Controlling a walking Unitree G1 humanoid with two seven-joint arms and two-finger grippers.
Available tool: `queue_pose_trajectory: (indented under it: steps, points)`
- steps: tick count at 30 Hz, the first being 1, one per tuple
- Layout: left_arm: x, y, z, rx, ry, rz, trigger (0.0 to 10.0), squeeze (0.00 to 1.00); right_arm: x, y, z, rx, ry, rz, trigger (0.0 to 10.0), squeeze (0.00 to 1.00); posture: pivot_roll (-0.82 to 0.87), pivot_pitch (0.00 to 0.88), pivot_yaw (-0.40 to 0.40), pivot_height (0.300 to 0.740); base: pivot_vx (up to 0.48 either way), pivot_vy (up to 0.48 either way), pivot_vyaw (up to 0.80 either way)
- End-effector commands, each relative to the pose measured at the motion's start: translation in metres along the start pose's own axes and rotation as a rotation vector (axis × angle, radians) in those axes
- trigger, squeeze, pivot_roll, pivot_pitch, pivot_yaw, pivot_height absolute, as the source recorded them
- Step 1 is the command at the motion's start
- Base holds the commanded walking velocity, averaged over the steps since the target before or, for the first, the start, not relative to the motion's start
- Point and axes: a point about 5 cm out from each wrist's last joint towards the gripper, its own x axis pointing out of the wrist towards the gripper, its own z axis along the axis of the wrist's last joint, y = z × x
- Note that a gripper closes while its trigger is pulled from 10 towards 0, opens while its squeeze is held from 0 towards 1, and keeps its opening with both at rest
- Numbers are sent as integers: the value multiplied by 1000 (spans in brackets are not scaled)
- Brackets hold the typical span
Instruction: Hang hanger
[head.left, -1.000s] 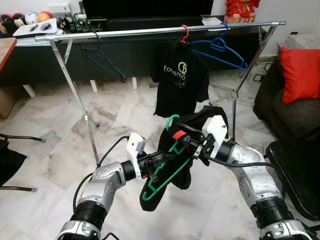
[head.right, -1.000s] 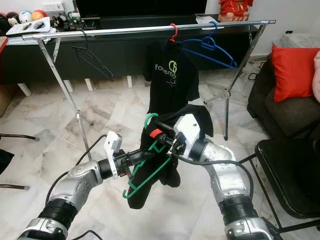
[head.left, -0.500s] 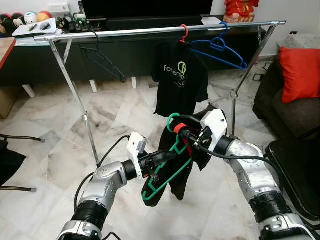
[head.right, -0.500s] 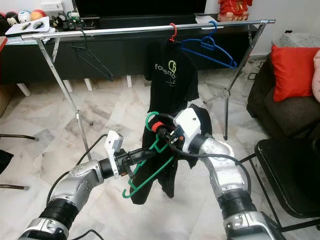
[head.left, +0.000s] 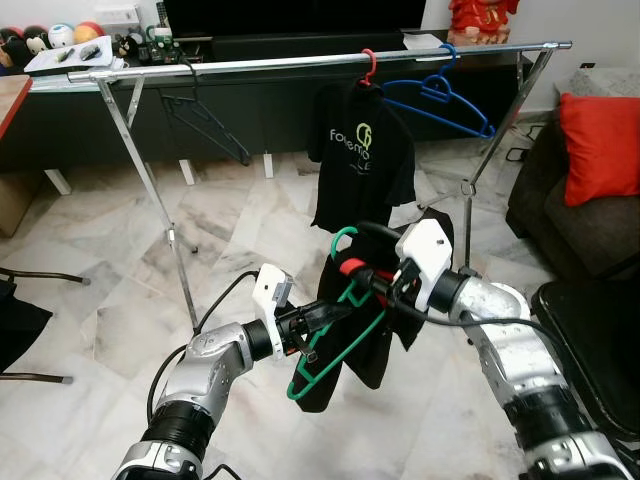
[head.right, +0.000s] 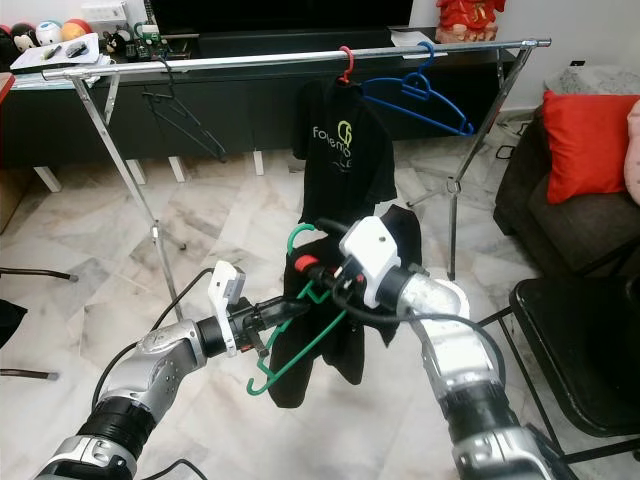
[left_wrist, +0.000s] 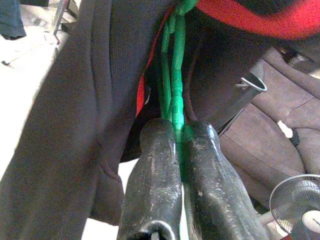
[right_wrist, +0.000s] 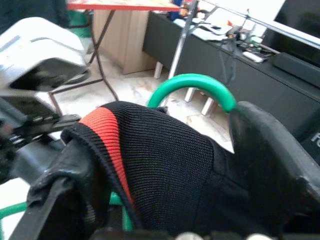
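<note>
A green hanger (head.left: 352, 296) hangs tilted in front of me, its hook (right_wrist: 192, 82) pointing up. My left gripper (head.left: 328, 313) is shut on the hanger's lower arm, whose green bar is pinched between the fingers (left_wrist: 160, 165). A black garment (head.left: 375, 345) with a red-edged collar (right_wrist: 107, 125) drapes over the hanger. My right gripper (head.left: 362, 272) is open around that collar, just below the hook. Behind them the metal clothes rail (head.left: 300, 62) runs across the room. On it hang a black T-shirt (head.left: 362, 160) on a red hanger, a blue hanger (head.left: 450, 100) and a dark hanger (head.left: 215, 125).
The rail's slanted legs (head.left: 150, 180) stand on the marble floor. A dark sofa with a red cushion (head.left: 600, 150) is at the right, with a black chair (head.left: 590, 340) nearer to me. A low dark TV console (head.left: 250, 100) runs behind the rail.
The right gripper has shifted slightly with the collar, and the black cloth has swung and now hangs wider over the hanger. The left gripper holds the hanger in about the same place.
</note>
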Motion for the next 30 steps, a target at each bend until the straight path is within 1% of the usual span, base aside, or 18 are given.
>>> queue_pose_trajectory:
  steps: [1,5,8,10,14,16,19,23,26,27,30]
  points:
    - [6,-2,8,22,-45,-5,10000,0,5,13,2,-30,11,80,10000,1000,-1,150,-20,740,0,0,0]
    - [6,-2,8,21,-46,-6,10000,0,1,9,1,-33,26,30,10000,1000,-3,148,-20,740,0,0,0]
    - [6,-2,7,20,-48,-3,10000,0,-3,-2,-7,-75,99,-81,10000,1000,-2,143,-22,740,0,0,0]
    - [6,-2,7,19,-50,-3,10000,0,-4,-9,-8,-81,121,-150,10000,1000,-2,141,-22,740,0,0,0]
    - [6,-2,6,18,-51,-2,10000,0,-4,-20,-5,-79,127,-258,10000,1000,-2,136,-21,740,0,0,0]
    - [6,-3,6,18,-51,-2,10000,0,-3,-23,-4,-82,133,-282,10000,1000,-1,134,-22,740,0,0,0]
    - [6,-3,6,18,-53,0,10000,0,0,-22,-2,-95,138,-261,10000,1000,0,134,-23,740,0,0,0]
    - [6,-2,7,20,-55,7,10000,0,2,-21,1,-105,140,-266,10000,1000,0,134,-23,740,0,0,0]
    - [6,-2,7,19,-62,15,10000,0,4,-16,3,-119,142,-234,10000,1000,-5,141,-23,740,0,0,0]
    - [6,-2,7,18,-65,16,10000,0,5,-12,4,-121,140,-205,10000,1000,-6,144,-23,740,0,0,0]
    - [7,-2,7,14,-73,17,10000,0,5,-11,4,-138,156,-200,10000,1000,-9,147,-24,740,0,0,0]
